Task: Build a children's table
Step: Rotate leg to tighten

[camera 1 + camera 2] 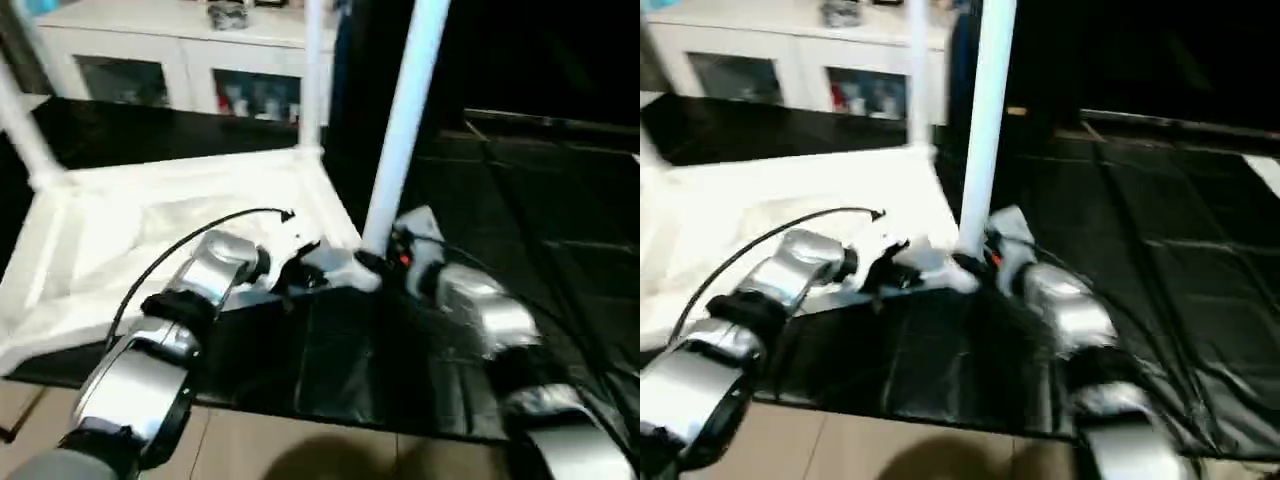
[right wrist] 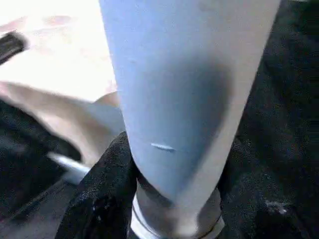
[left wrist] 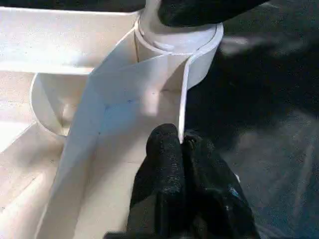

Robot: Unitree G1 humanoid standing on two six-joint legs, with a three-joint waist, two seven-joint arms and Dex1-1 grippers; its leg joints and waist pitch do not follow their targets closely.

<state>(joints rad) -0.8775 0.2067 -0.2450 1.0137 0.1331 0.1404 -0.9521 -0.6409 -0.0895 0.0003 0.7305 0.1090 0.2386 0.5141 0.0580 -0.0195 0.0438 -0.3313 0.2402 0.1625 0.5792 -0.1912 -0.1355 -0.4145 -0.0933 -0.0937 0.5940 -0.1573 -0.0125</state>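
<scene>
The white table top [image 1: 150,240] lies upside down on a black mat, ribbed side up. Two white legs [image 1: 315,70] stand upright in its far corner sockets. A third leg [image 1: 405,120] stands in the near right corner socket [image 3: 179,45]. My right gripper [image 1: 375,262] is shut on this leg just above the socket, and its black fingers [image 2: 104,199] wrap the leg's base [image 2: 184,89]. My left gripper [image 1: 300,272] is shut on the top's thin rim [image 3: 185,99] right beside that socket, with its fingertips [image 3: 167,149] pinching the edge.
A white glass-door cabinet [image 1: 180,60] stands behind the table top. The black mat [image 1: 520,220] stretches to the right and toward me, ending at tan floor [image 1: 300,450]. A black cable [image 1: 190,235] arches over my left forearm.
</scene>
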